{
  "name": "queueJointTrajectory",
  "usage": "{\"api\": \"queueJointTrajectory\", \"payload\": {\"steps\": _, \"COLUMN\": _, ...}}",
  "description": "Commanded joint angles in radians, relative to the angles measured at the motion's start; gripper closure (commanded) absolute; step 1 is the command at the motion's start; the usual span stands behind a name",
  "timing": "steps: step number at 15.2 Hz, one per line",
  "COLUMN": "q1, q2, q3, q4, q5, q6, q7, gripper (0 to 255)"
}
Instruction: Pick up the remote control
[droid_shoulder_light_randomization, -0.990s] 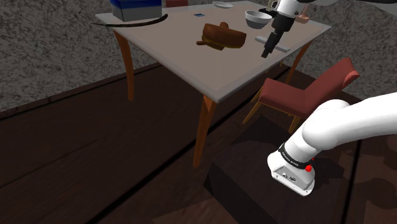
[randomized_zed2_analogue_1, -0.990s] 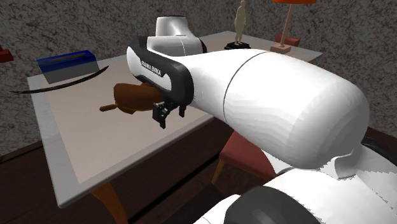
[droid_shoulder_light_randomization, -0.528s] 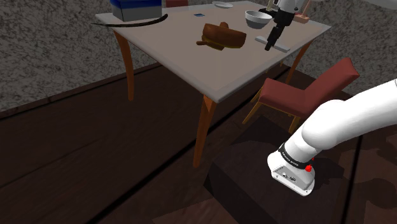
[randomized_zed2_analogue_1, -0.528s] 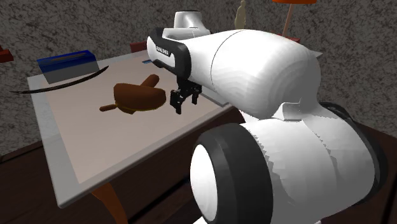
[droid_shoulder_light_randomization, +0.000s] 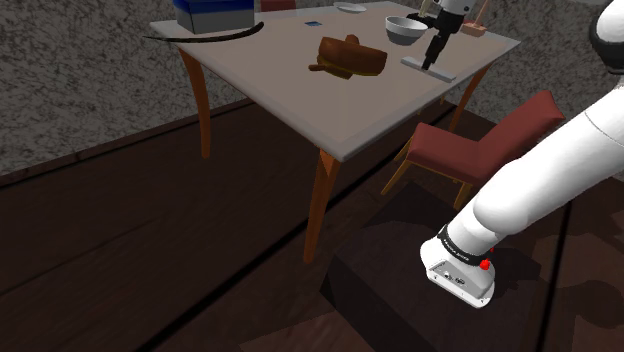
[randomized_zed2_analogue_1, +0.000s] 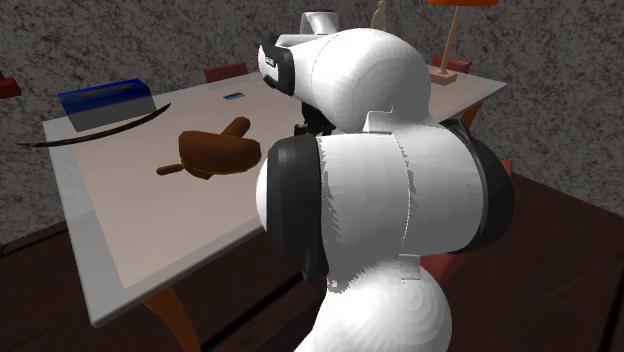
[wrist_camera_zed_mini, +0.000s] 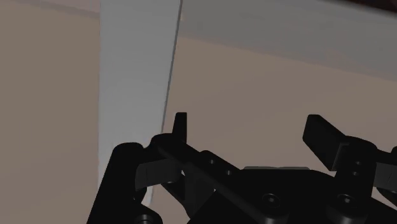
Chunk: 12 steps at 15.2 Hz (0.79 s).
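**Remote control (wrist_camera_zed_mini: 137, 70) sits outside the open fingers (wrist_camera_zed_mini: 181, 127)**

Pale grey and slab-like, it lies flat on the bench (wrist_camera_zed_mini: 51, 95), near the white bowl (droid_shoulder_light_randomization: 404, 29) in the shoulder view. The fingers stand apart, low over the bench, clasping nothing. Its long axis runs crosswise to their gap, which suits a pinch across its width. But it passes beyond one finger, not between the two, so a sideways shift looks needed first.
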Motion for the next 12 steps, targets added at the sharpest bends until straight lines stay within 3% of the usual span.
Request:
{"api": "queueJointTrajectory", "payload": {"steps": 1, "q1": -0.009, "q2": 0.084, "q3": -0.035, "q4": 0.082, "q5": 0.031, "q6": -0.004, "q7": -0.059, "gripper": 0}}
{"api": "queueJointTrajectory", "payload": {"steps": 6, "q1": -0.068, "q2": 0.293, "q3": -0.096, "q4": 0.3, "q5": 0.134, "q6": -0.039, "q7": -0.198, "gripper": 0}}
{"api": "queueJointTrajectory", "payload": {"steps": 12, "q1": -0.066, "q2": 0.286, "q3": -0.091, "q4": 0.213, "q5": 0.13, "q6": 0.044, "q7": -0.196, "gripper": 0}}
